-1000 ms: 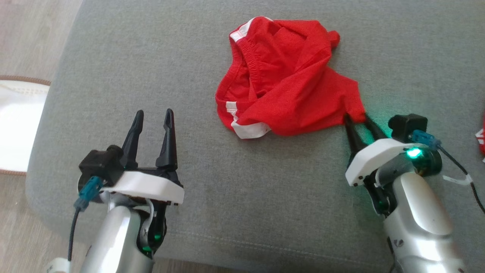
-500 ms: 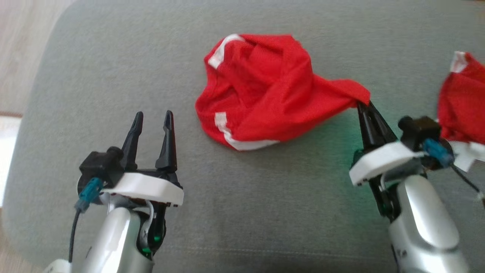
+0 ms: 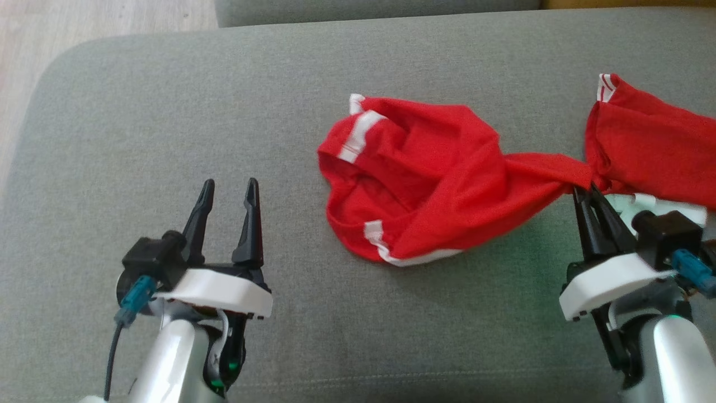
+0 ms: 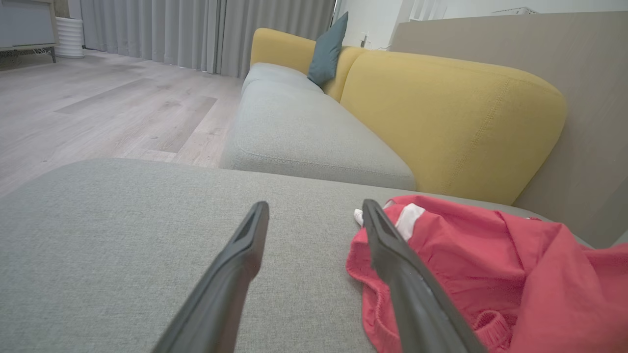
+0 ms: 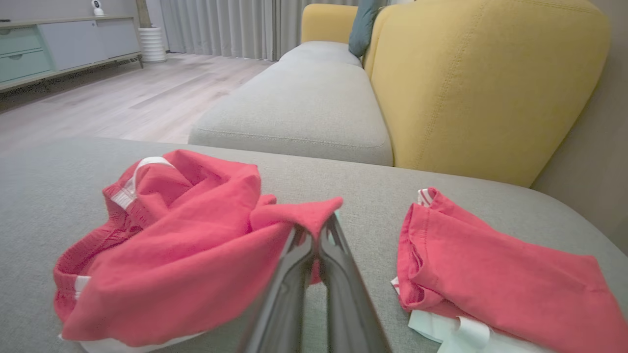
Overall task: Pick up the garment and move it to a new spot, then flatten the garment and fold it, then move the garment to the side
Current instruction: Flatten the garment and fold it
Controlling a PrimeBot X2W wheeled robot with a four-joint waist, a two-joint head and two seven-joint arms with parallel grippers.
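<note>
A crumpled red garment with white trim lies on the grey cushion. My right gripper is shut on its stretched right corner, which is lifted a little off the cushion. In the right wrist view that gripper pinches the red corner, with the rest of the garment heaped to its left. My left gripper stands open over bare cushion, well to the left of the garment. The left wrist view has its dark fingers apart, the garment beside the right one.
A second red garment lies on folded white cloth at the cushion's right end, also as the red garment. A yellow sofa back and a grey sofa seat stand beyond. Wooden floor lies past the cushion's far left edge.
My right gripper closed on the garment's right corner and pulled it rightward and up, stretching the cloth. The head camera has shifted. My left gripper stayed open.
</note>
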